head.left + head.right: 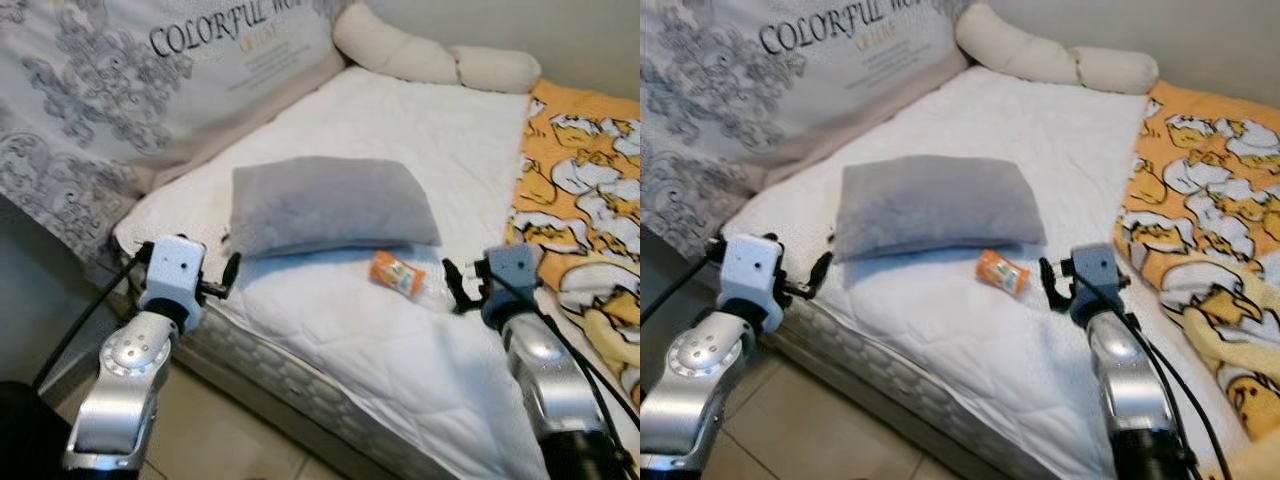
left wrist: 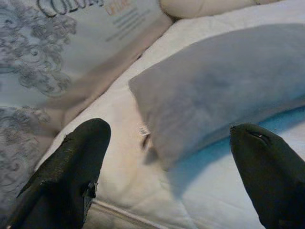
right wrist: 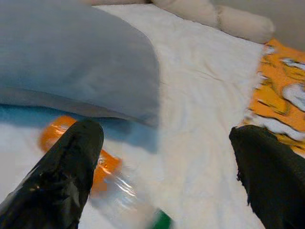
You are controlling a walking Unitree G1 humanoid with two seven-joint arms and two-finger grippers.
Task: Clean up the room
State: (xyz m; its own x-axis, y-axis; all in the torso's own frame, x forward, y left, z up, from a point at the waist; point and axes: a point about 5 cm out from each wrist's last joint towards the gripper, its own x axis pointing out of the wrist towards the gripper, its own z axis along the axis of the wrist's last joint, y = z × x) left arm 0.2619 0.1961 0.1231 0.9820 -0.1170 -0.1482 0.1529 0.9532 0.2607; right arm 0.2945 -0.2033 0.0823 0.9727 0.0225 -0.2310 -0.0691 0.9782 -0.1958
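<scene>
Right wrist view: right gripper (image 3: 164, 176), jaws wide and empty, over the plastic bottle (image 3: 102, 179); left gripper (image 2: 169, 167) likewise gapes near the grey pillow (image 2: 224, 90).

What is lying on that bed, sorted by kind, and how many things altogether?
Pillows: 3 (grey pillow, printed pillow, cream bolster)
Blankets: 1 (orange duck blanket)
Bottles: 1 (plastic bottle with orange label)
Total: 5

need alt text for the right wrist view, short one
The right hand, its two black fingers spread open, hovers over a clear plastic bottle with an orange label lying on a white quilted mattress. A soft grey pillow lies just beyond the bottle, and an orange patterned blanket runs along the mattress edge.
</scene>
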